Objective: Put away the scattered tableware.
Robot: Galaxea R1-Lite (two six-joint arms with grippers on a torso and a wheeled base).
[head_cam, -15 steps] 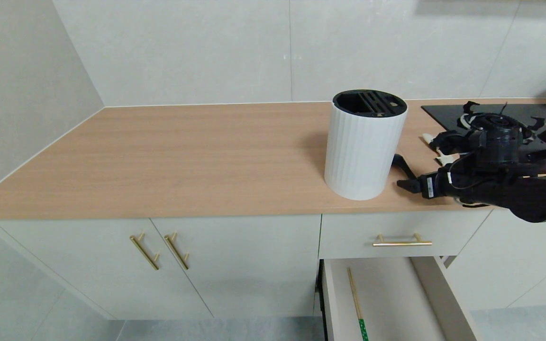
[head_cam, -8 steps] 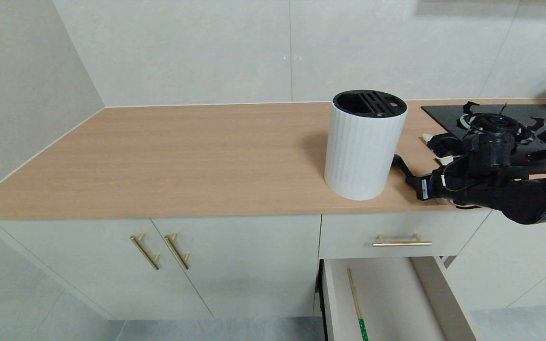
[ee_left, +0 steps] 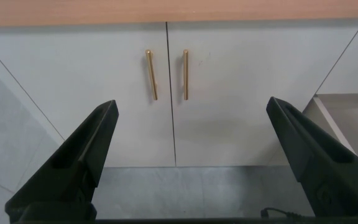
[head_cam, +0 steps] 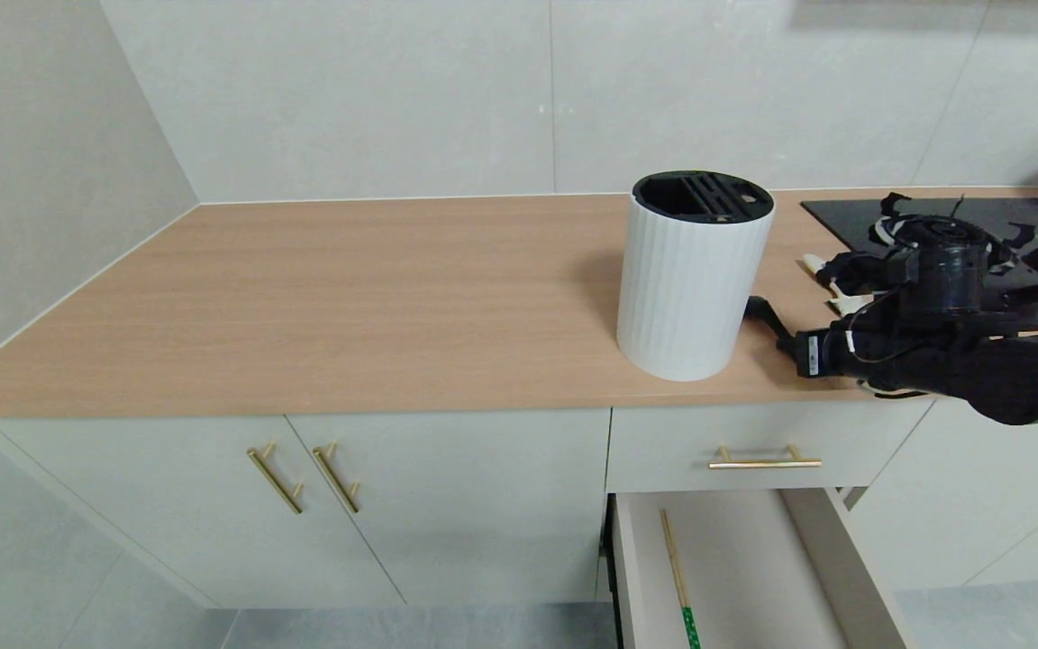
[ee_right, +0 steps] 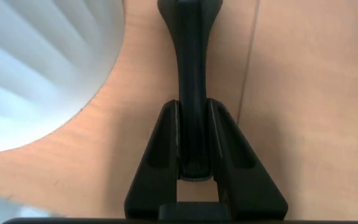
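Barely underway | right tool [ee_right: 191, 109] clamped on black utensil handle [ee_right: 190, 62], down at worktop [head_cam: 348, 297] just beside white ribbed holder [head_cam: 690, 279] | left tool [ee_left: 191, 106] spread apart, empty | chopstick [head_cam: 677, 568] already in open drawer [head_cam: 807, 559], pale utensils [head_cam: 821, 270] left by hob [head_cam: 852, 221]

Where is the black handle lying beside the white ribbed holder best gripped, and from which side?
Grip the slim black handle near its free end, across its narrow width, from the side away from the white ribbed holder, which crowds the other end. The right gripper is shut there.
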